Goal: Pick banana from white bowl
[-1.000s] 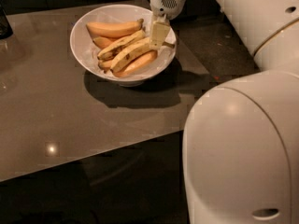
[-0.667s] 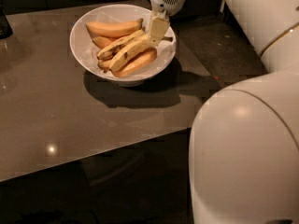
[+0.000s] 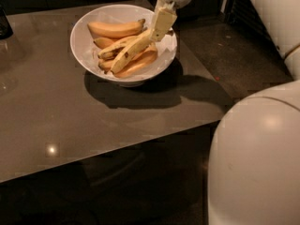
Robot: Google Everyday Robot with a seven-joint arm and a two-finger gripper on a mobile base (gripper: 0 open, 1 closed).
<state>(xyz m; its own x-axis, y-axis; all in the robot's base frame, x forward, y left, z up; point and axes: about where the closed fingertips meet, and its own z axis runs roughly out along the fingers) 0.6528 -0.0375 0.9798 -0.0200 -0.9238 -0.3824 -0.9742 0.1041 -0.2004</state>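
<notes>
- Since the frame a moment back, the robot's rounded white body [image 3: 255, 158] has drawn off to the right. The right end of the banana [image 3: 133, 50] has come up a little with the gripper [image 3: 161, 25], and the white bowl [image 3: 79, 46] has stayed put.
- The body fills the near right corner, just beside the near right edge of the table [image 3: 61, 121].
- The table is dark and glossy. Its right edge runs close past the bowl, with dark floor beyond it to the right. Bare tabletop lies to the left of the bowl and nearer than it.
- The arm [image 3: 276, 18] enters at the far right, and its wrist leans down and left over the bowl's far right rim.
- The bowl sits on the far part of the table, near the right edge.
- The banana is pale yellow with a few dark marks. It rests on top of the other fruit in the bowl, slanting from near left up to far right.
- The gripper is closed on the banana's far right end, above the bowl's rim.
- An orange-peach fruit [image 3: 115, 29] lies at the far side of the bowl, and another [image 3: 138, 65] lies under the banana.
</notes>
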